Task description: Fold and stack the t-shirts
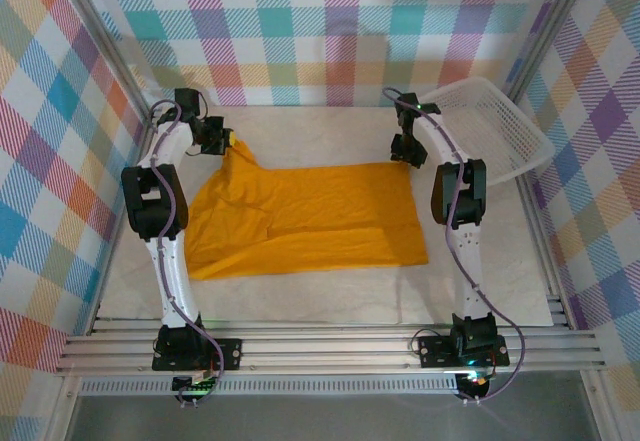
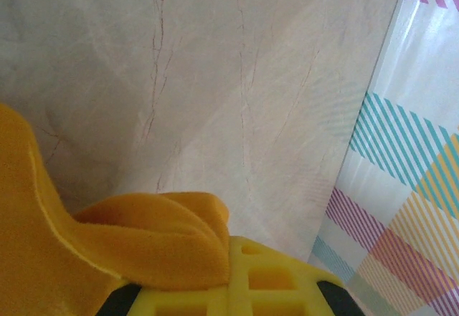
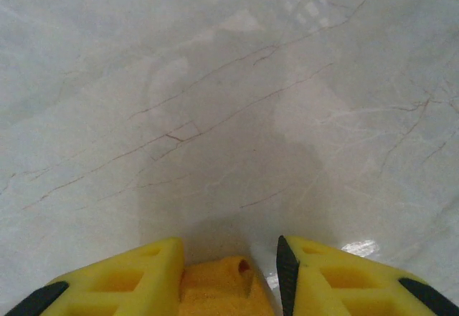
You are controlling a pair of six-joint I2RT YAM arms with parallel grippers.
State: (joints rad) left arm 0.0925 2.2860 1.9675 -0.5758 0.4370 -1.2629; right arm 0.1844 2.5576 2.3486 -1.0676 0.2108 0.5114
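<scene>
- Mustard-orange cloth first: the t-shirt [image 1: 310, 211] lies spread across the middle of the table [image 1: 300, 296], between the two arms. Its long edges run left to right.
- Its far-left corner is pulled up off the surface into a peak. A diagonal crease runs down from that peak, and the left side is rumpled. The right half lies flatter.
- My left gripper [image 1: 225, 143] is clenched on that raised corner. In its wrist view a fold of orange cloth rides over the yellow finger.
- My right gripper [image 3: 228, 244] sits at the far-right corner. In its wrist view a wad of orange fills the gap between the fingers and touches both, so I judge it is closing on the shirt there.
- I read the step as taking the far edge over toward the near edge to make the first fold.
- To do it well I would bring the right corner up to the height of the left one. Then I would ease the two apart until the far edge is taut, which should draw out the crease on the left.
- Both arms should travel together toward the near side, high enough that the body does not drag. The edge should land parallel to the near hem before either grip lets go.
- The white mesh basket [image 1: 490, 126] leans at the far right, near my right arm, so I would swing that elbow away from it.
</scene>
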